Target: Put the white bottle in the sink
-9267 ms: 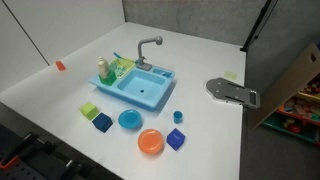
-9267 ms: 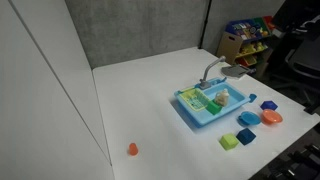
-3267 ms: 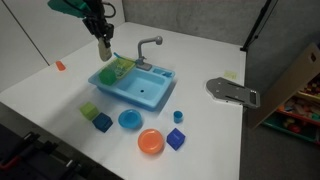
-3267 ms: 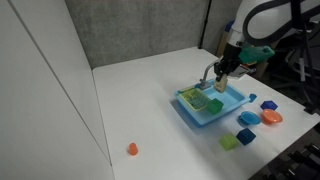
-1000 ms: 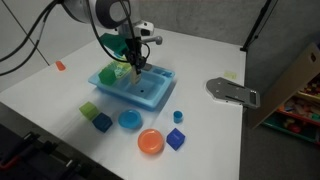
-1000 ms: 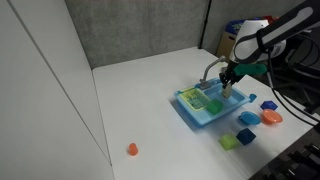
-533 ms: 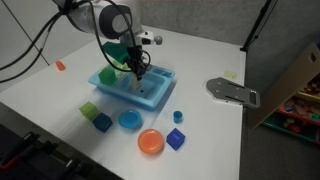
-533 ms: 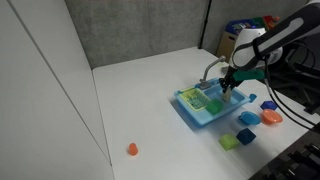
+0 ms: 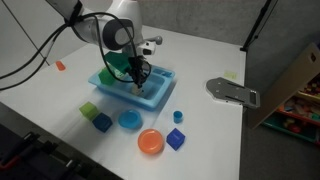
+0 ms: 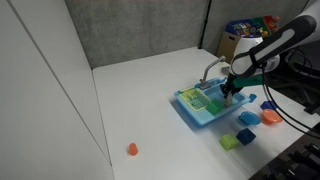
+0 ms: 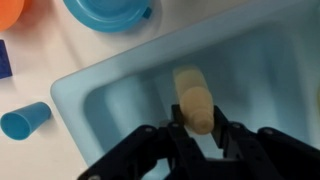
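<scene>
I count one sink (image 9: 158, 90) and one white bottle (image 11: 195, 100). On the desk (image 9: 200, 60) I see two round plates: one blue plate (image 9: 130, 120) and one orange plate (image 9: 150, 142). I also count two blue cubes (image 9: 102, 122) (image 9: 176, 139), one green cube (image 9: 90, 110), one little blue cup (image 9: 178, 117) and one tiny orange thing (image 9: 60, 65).

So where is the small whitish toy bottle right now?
In the wrist view the small whitish toy bottle is held by the gripper, over the basin of the light blue plastic sink.
</scene>
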